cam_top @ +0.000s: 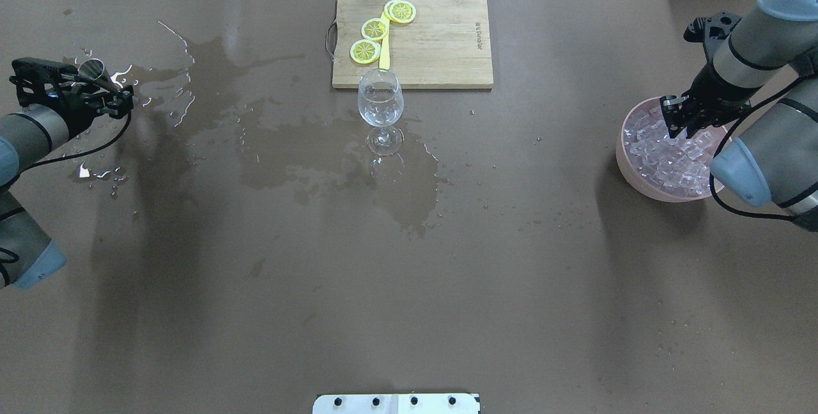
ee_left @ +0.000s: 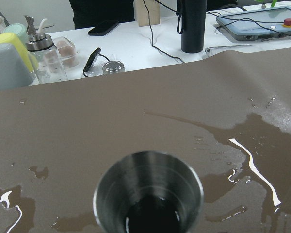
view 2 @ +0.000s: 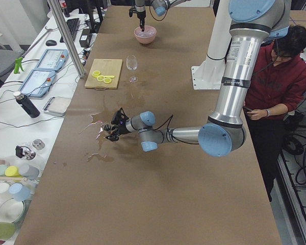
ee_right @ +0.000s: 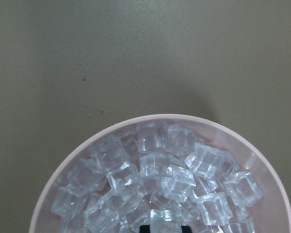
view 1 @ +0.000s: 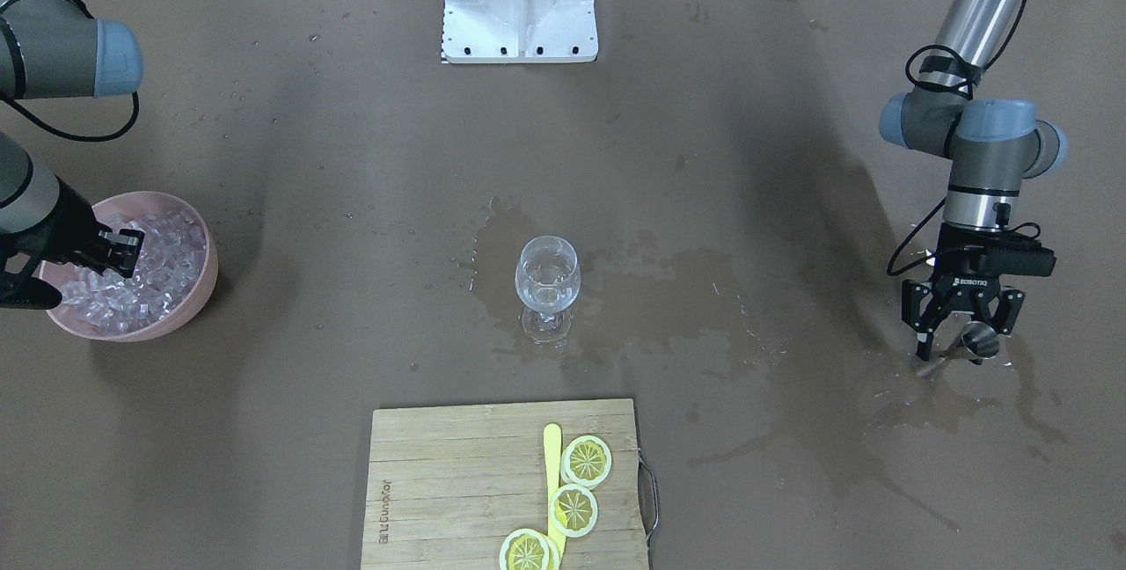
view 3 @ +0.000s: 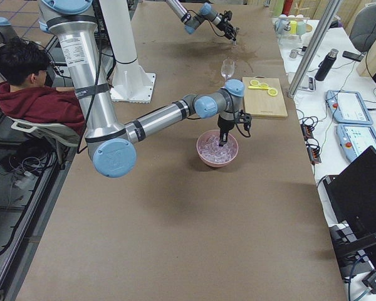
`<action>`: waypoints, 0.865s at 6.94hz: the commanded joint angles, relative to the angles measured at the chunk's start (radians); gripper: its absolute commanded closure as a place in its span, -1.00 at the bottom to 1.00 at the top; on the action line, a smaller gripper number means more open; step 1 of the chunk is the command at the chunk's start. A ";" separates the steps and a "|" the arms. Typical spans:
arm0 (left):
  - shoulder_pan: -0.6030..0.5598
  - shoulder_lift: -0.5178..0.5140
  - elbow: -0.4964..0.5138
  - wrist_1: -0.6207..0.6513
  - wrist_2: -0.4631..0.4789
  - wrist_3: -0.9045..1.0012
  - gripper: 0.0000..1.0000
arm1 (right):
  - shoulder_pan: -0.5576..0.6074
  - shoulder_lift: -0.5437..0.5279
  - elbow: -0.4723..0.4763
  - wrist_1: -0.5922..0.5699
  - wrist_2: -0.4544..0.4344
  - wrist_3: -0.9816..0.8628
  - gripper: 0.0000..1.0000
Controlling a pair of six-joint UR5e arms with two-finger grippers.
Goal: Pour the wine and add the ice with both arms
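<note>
A stemmed glass [view 1: 547, 275] stands mid-table on a wet patch, with a little clear wine [cam_top: 381, 109] low in its bowl. At the table's end my left gripper [view 1: 954, 354] is closing on a small steel cup [view 1: 978, 339]. The left wrist view looks down into the cup [ee_left: 149, 194], mouth up, standing on the wet table. My right gripper [cam_top: 679, 125] is lowered into a pink bowl [cam_top: 623, 158] heaped with ice [ee_right: 160, 179]. Its tips show only as a black sliver at the bottom edge of the right wrist view, closed on one cube [ee_right: 166, 216].
A wooden cutting board [view 1: 440, 482] with three lemon slices [view 1: 586, 460] and a yellow knife [view 1: 552, 464] lies just past the glass. Dark spill stains [cam_top: 307, 145] spread between glass and cup. The white mounting base [view 1: 519, 7] stands at the robot's side. A seated person [view 2: 275, 81] is beside the table.
</note>
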 commanded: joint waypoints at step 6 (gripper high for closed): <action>-0.005 -0.030 0.043 -0.002 0.005 0.000 -0.16 | 0.039 0.005 0.135 -0.012 0.006 -0.034 0.77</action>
